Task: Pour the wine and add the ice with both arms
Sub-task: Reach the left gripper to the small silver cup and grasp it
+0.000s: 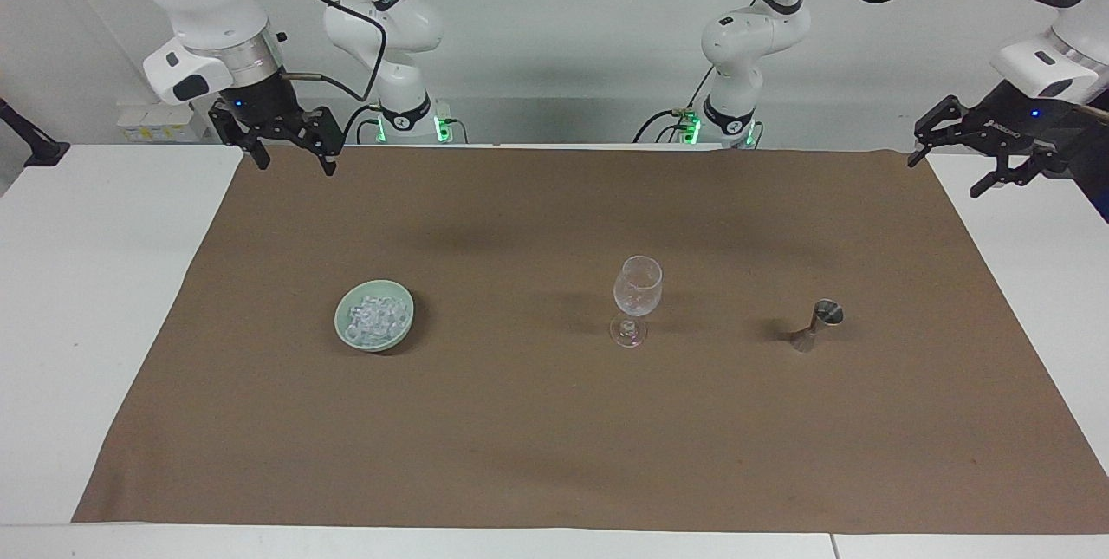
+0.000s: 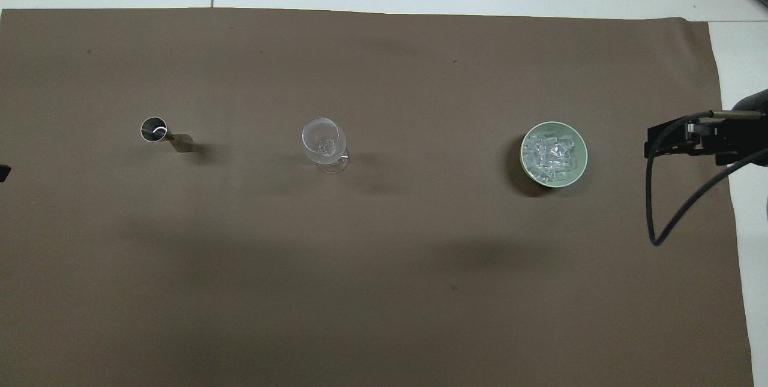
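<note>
Whitish translucent ice cubes (image 1: 375, 314) lie jumbled, showing no common direction, in the pale green bowl (image 1: 404, 327); the left end effector (image 1: 951, 162) and the right end effector (image 1: 291, 157) hang with fingers apart.

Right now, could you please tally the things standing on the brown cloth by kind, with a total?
Stemmed glass: 1
Pale green bowl, holding the ice: 1
Metal measuring cup: 1
Total: 3
</note>
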Controlling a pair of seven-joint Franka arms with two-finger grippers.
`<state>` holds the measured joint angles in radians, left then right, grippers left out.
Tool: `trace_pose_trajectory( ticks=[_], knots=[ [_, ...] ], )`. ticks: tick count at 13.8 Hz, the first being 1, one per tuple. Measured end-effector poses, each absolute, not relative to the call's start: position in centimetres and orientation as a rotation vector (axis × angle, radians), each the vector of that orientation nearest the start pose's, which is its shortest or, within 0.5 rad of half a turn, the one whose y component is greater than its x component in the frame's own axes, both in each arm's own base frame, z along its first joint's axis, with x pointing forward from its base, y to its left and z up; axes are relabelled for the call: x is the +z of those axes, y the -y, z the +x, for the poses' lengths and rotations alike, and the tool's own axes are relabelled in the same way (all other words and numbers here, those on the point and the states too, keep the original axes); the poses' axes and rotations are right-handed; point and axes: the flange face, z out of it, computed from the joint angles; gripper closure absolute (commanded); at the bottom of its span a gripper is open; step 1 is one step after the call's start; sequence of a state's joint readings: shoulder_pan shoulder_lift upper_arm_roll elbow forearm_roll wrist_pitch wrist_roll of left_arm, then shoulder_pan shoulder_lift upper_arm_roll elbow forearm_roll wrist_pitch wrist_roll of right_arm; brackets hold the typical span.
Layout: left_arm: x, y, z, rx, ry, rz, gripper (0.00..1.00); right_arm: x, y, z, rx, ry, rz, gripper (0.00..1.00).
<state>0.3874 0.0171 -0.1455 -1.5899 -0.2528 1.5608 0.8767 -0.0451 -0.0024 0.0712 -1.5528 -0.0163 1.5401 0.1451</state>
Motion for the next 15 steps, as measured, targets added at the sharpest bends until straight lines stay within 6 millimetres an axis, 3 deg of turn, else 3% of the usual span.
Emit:
trace_pose_trajectory(
  ticks=[2,6,8,10,12,15],
  knots=[
    [58.2,-13.4,55.5,-0.217,-1.217,-3.237,0.0,63.2,-1.3,55.1,0.014,-0.189,-3.153,0.0],
    [50.4,-17.0,57.7,-0.453,-1.536,-3.366,0.0,63.2,-1.3,55.1,0.014,-0.189,-3.153,0.0],
    [46.8,-18.2,58.5,-0.575,-1.708,-3.34,0.0,63.2,-1.3,55.1,0.014,-0.189,-3.153,0.0],
    [44.9,-18.7,59.0,-0.673,-1.846,-3.28,0.0,63.2,-1.3,55.1,0.014,-0.189,-3.153,0.0],
    [44.1,-19.4,59.2,-0.795,-1.842,-3.302,0.0,63.2,-1.3,55.1,0.014,-0.189,-3.153,0.0],
    [41.4,-20.4,59.7,-1.113,-1.964,-3.231,0.0,63.2,-1.3,55.1,0.014,-0.189,-3.153,0.0]
  ],
)
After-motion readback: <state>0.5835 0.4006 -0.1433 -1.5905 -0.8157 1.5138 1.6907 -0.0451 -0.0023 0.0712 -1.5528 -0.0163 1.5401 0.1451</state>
